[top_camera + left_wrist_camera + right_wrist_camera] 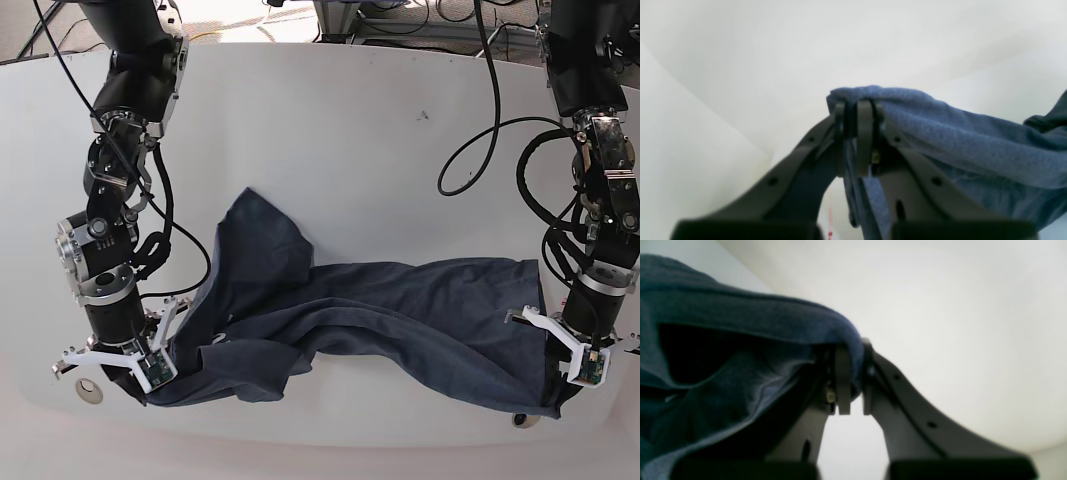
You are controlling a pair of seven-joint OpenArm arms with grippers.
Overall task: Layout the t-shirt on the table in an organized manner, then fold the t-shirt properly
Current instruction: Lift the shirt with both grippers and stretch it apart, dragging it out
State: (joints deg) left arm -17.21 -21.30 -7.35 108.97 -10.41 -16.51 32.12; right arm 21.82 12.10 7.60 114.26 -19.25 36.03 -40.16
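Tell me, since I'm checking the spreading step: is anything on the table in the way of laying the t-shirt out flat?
Nothing visible. Both grippers, left and right, already grip the t-shirt, and the table around it is bare white surface.

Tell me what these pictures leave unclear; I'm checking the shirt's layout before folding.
- Base view: which t-shirt corners are pinched; the arms cover both.
- Left wrist view: shirt's far end, cut off at the frame's right edge; left end effector blurred.
- Pocket: not visible; lettering: only a small part visible.
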